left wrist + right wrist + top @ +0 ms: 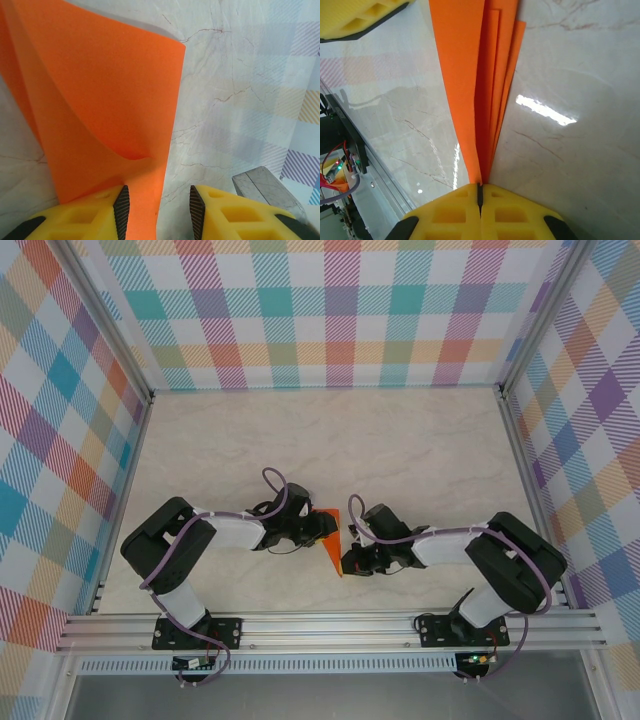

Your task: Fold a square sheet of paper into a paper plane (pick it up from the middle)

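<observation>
The square sheet of paper [331,540] is bright orange and folded into a narrow creased wedge, standing on edge between the two grippers near the table's front. My right gripper [480,192] is shut on its lower end, and the folded layers [490,75] fan away from the yellow fingers. My left gripper [159,212] stands open. A curled flap of the paper [105,100] lies against its left pad [121,210], while the right pad [196,210] is apart from the paper, over bare table. In the top view the left gripper [312,525] and right gripper [352,555] almost meet at the paper.
The marble-look table [400,440] stretches away behind the grippers. An aluminium rail [330,625] runs along the near edge and plaid walls [340,310] close the other three sides. The left gripper's yellow finger [360,17] is close by in the right wrist view.
</observation>
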You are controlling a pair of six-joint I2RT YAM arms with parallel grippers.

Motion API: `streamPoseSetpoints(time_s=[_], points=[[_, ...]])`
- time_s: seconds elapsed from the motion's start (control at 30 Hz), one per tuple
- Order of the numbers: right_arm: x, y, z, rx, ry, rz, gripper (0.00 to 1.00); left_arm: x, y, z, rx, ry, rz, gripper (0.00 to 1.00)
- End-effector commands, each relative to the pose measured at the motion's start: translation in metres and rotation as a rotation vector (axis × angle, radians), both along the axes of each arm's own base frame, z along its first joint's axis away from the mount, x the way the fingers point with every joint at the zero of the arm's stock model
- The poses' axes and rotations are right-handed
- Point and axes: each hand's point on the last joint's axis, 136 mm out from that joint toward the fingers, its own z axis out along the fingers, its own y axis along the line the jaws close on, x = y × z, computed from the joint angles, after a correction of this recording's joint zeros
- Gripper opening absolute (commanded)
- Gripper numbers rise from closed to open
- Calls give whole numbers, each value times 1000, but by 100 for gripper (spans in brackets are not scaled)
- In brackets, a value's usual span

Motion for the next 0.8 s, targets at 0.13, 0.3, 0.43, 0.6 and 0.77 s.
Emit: streamPoseSetpoints(time_s=[0.13,0.3,0.43,0.6,0.77], points=[[-30,-22,-25,-124,95,81,7,2,2,-5,30,12,16,40],[-14,-14,-3,-91,25,40,15,2,1,-5,27,14,13,40],[6,-7,20,-69,-51,-24,22,1,1,-5,29,16,11,40],[24,-4,31,-50,-89,-74,29,0,2,-7,30,18,5,40],[27,8,28,-20,-54,-57,24,0,2,-7,29,18,3,39]])
